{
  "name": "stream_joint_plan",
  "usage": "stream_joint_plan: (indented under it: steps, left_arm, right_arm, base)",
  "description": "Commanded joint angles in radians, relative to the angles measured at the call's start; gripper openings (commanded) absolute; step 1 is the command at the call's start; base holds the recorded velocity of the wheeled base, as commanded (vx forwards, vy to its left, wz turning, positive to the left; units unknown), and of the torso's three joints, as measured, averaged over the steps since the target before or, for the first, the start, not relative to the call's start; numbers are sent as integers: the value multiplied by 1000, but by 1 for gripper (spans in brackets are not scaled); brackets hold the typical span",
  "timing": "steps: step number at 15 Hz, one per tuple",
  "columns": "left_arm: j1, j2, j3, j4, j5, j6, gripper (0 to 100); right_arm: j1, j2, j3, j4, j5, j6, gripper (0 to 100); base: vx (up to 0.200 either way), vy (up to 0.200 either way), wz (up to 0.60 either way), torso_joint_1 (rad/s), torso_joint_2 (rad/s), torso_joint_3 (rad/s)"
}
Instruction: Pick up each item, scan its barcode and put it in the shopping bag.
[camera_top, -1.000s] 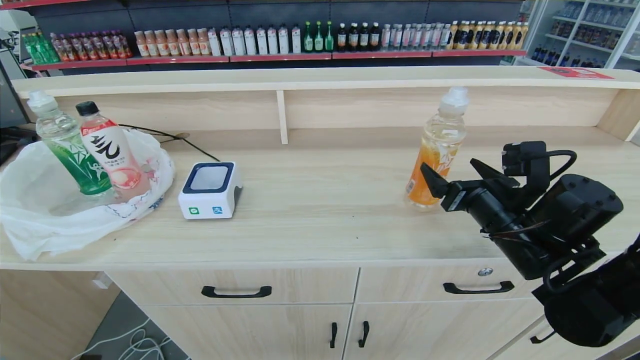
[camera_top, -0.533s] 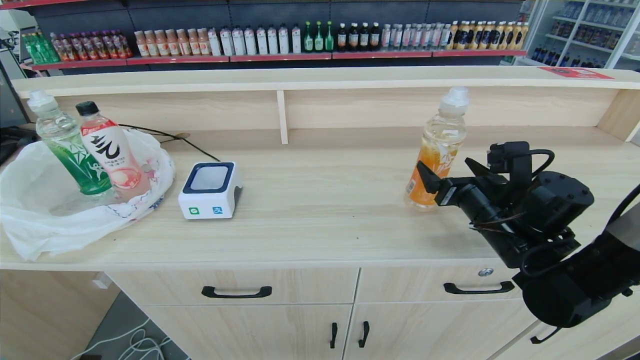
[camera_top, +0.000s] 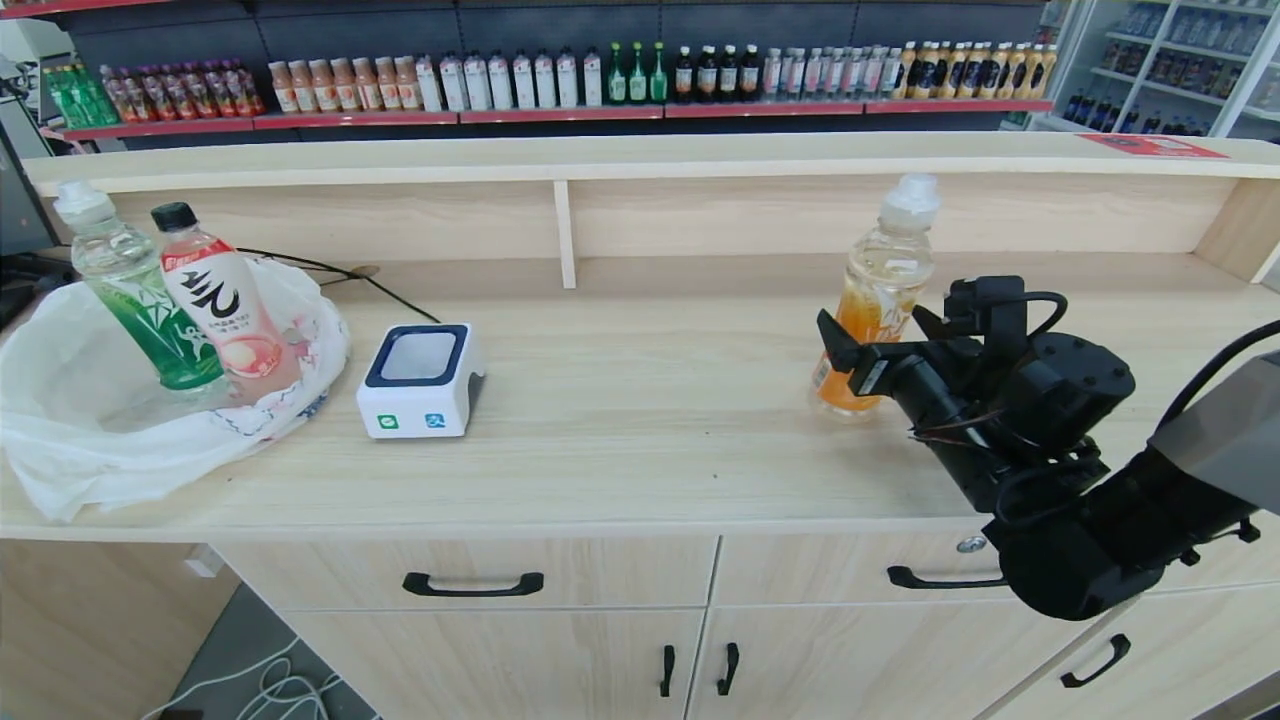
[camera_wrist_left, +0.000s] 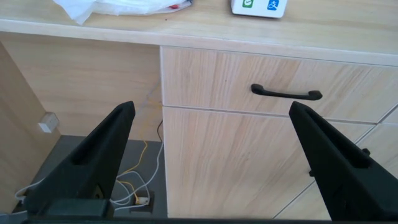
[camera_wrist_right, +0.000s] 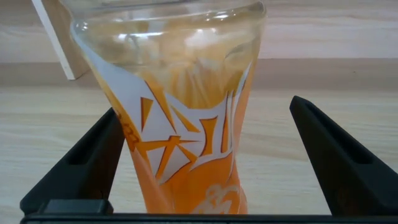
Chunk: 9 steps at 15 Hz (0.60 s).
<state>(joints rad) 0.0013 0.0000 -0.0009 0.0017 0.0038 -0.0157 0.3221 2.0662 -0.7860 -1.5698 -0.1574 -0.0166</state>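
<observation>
An orange drink bottle with a white cap stands upright on the right side of the counter. My right gripper is open, with its fingers on either side of the bottle's lower half. The white scanner sits left of centre. At the far left, the white shopping bag holds a green-labelled bottle and a pink-labelled bottle, both leaning. My left gripper hangs open below the counter edge, in front of the drawers.
A black cable runs behind the bag to the scanner. A raised wooden shelf backs the counter. Drawers with black handles lie below. Store shelves of bottles stand behind.
My right gripper has moved forward and left, so its open fingers now straddle the orange bottle. The bottle, bag and scanner have stayed put.
</observation>
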Motion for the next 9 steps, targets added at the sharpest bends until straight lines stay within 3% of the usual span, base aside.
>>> stream_joint_plan:
  steps: [1, 5, 6, 9]
  left_arm:
    - [0, 0, -1, 0, 1, -1, 100]
    - [0, 0, 1, 0, 1, 0, 100]
    - [0, 0, -1, 0, 1, 0, 100]
    - [0, 0, -1, 0, 1, 0, 100]
  right_arm:
    - [0, 23, -19, -1, 1, 1, 100]
    - [-6, 37, -58, -1, 1, 0, 100]
    - [-6, 38, -62, -1, 1, 0, 0]
    - [-3, 35, -58, -1, 1, 0, 0]
  base:
    - [0, 0, 0, 0, 0, 0]
    - [0, 0, 0, 0, 0, 0]
    - [0, 0, 0, 0, 0, 0]
    - [0, 0, 0, 0, 0, 0]
